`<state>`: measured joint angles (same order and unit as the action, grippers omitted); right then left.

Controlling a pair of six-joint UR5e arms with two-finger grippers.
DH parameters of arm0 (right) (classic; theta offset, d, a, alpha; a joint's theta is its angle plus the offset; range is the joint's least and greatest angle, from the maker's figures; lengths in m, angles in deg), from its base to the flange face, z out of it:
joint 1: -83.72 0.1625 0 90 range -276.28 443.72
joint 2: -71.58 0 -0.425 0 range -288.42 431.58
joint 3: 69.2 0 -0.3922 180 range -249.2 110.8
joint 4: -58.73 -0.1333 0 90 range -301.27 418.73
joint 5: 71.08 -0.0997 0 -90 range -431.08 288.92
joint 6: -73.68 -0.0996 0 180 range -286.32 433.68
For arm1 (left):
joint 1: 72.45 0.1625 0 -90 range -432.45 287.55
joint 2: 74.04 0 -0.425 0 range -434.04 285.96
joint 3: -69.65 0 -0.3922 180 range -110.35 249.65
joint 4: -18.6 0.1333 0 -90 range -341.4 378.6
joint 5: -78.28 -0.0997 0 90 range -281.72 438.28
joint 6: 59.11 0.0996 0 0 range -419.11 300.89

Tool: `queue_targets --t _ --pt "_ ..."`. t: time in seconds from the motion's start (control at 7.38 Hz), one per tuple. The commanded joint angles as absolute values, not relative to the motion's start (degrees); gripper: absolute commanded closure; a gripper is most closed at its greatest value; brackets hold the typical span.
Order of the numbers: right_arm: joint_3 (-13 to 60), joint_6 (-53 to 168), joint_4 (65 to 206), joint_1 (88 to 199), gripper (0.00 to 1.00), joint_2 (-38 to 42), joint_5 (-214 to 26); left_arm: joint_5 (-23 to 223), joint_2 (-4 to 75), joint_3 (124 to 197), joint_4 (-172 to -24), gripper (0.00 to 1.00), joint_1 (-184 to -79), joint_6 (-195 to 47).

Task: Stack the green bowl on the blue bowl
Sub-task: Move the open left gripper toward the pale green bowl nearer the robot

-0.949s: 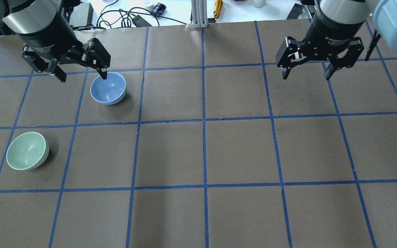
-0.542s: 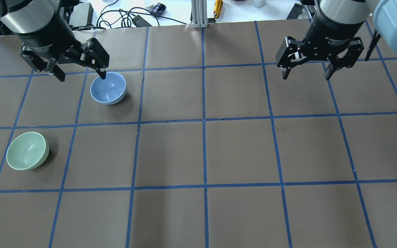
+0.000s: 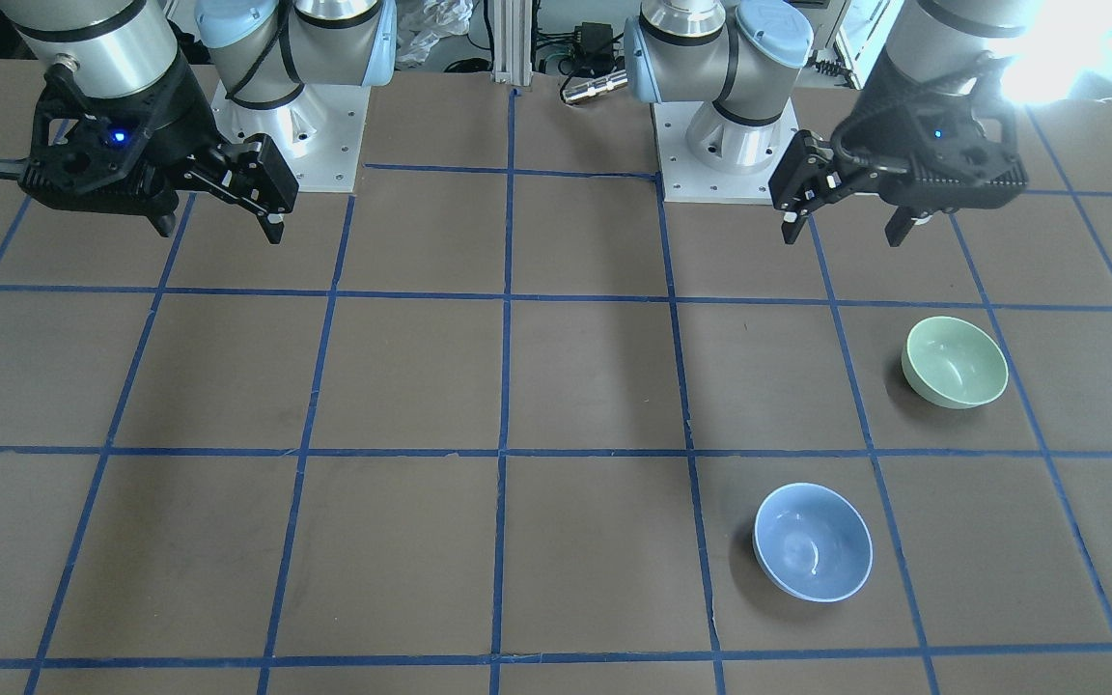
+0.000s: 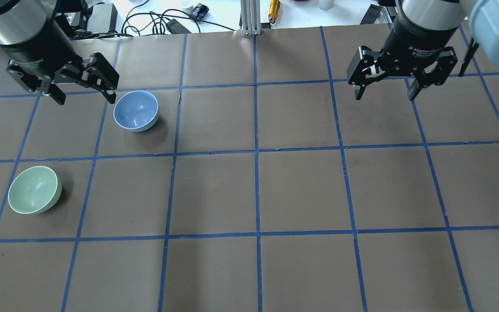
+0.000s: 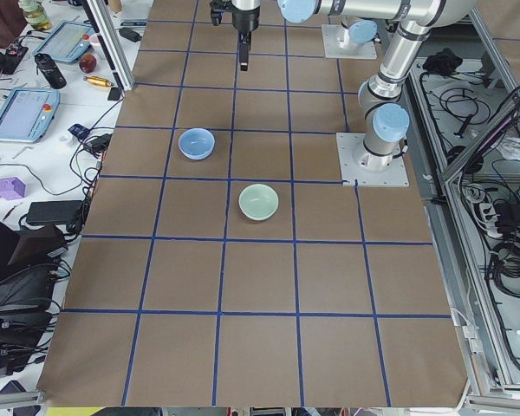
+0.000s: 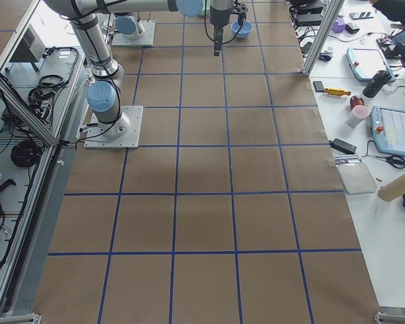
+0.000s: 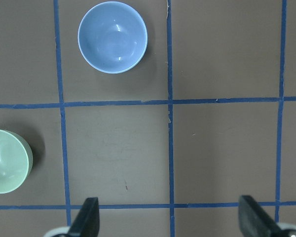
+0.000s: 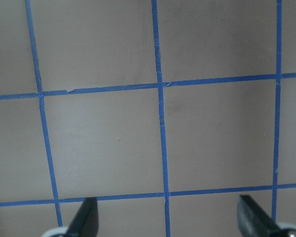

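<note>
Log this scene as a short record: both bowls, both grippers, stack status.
green bowl: upright on the table, empty, apart from the blue bowl
blue bowl: upright on the table, nothing in it
left gripper: open, empty, raised, touching neither bowl
right gripper: open, empty, raised, away from both bowls
stack: not yet done

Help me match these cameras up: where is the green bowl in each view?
Front-facing: green bowl right of centre, mid-height.
Overhead: bowl far left, below mid-height.
Exterior left: bowl near the middle.
Exterior right: cannot make it out.
Left wrist: bowl at the left edge, partly cut off.
Right wrist: not in it.
Landmark: the blue bowl nearby, not touching it.
</note>
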<state>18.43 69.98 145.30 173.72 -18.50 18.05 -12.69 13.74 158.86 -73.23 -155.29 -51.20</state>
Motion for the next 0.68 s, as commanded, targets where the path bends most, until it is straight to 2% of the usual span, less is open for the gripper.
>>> queue_targets --t 0.0,0.27,0.54 --pt "18.4 70.0 145.3 173.7 0.0 -18.5 18.0 -12.4 13.8 163.0 -72.7 0.0 -145.5 -41.4" --pt "18.4 70.1 145.3 173.7 0.0 -18.5 18.0 -12.3 15.6 165.6 -70.2 0.02 -137.0 -34.6" --pt "18.5 70.1 145.4 173.7 0.0 -18.5 18.0 -12.2 17.5 174.2 -59.3 0.01 -126.8 -25.2"
